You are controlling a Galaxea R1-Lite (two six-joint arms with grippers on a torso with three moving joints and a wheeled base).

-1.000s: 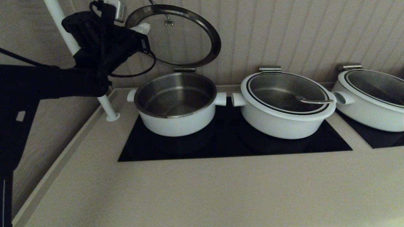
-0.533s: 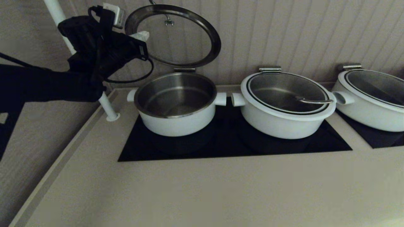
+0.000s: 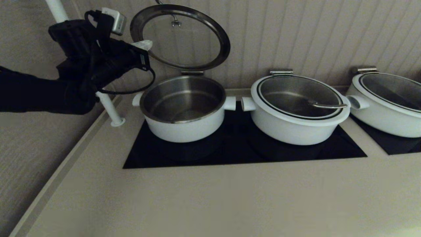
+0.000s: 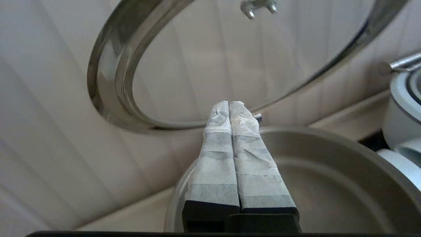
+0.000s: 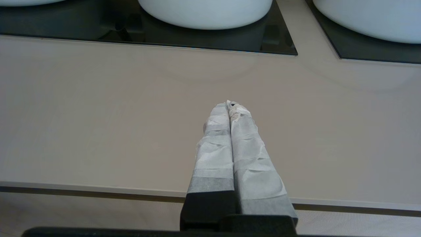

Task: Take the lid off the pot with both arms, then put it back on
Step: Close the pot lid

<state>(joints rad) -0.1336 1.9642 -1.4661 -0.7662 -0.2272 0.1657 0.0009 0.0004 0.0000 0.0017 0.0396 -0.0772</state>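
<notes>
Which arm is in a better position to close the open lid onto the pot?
Probably the left. The left gripper, shut, hangs beside the raised lid above the pot. The right gripper, shut, is over bare counter.

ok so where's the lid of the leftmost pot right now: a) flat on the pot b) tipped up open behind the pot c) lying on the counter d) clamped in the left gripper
b: the lid stands tipped up behind the open pot, its steel inside bare, while the left gripper is shut beside the lid's rim and grips nothing.

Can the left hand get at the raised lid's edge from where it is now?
Probably yes. The left hand, fingers shut, sits just beside the lid, which stands open above the pot; nothing lies between them.
</notes>
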